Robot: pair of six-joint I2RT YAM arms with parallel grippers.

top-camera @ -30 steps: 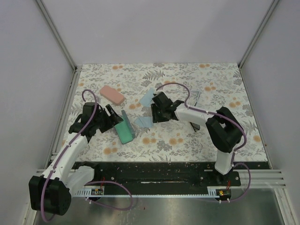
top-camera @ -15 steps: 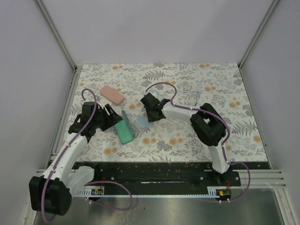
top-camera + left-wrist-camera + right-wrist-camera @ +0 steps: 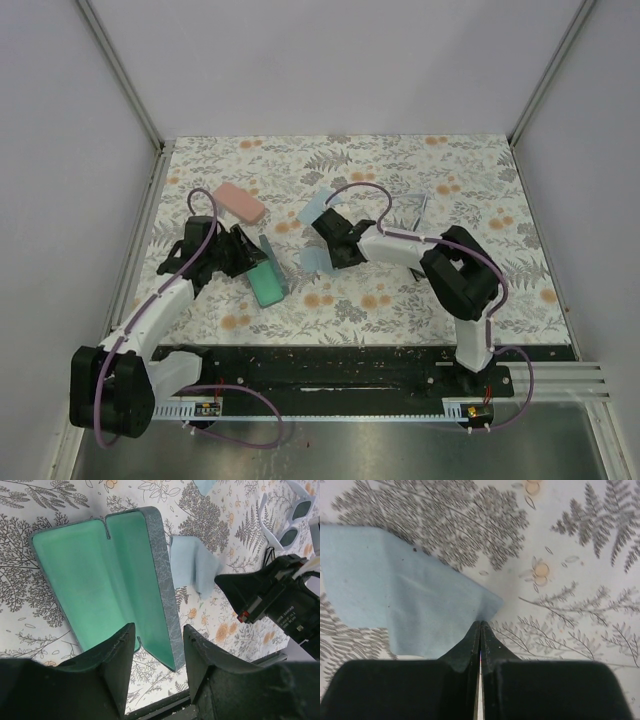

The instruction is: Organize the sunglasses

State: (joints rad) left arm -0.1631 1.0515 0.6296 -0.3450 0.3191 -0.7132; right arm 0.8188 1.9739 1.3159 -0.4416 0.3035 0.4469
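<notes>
Right hand (image 3: pixel 480 625): shut completely, pinching one corner of a light blue cloth (image 3: pixel 405 600) lying on the table (image 3: pixel 480 170).

Left hand (image 3: pixel 159 630): about half open, holding nothing. Fingers straddle the near end wall of the open case (image 3: pixel 100 575) with the mint-green lining, without visible contact.

Pale-framed sunglasses (image 3: pixel 292 522): on the table behind the right hand and to its outer side, well apart from it, close beside the right forearm. Far beyond the left hand, past the cloth. Nearer arm: right. Front judged to lie roughly along the line from the right hand to the pair, so end-on to that hand; too small to confirm. Temples apparently unfolded.

Dark-lensed pair: the same pale-framed one, seen in the left wrist view.

Likely requirement for the coming move: release the cloth, then swing the right hand back toward the sunglasses.

Markings: small white print on the black body of the right hand, left wrist view, too small to read. None seen on case or cloth.
</notes>
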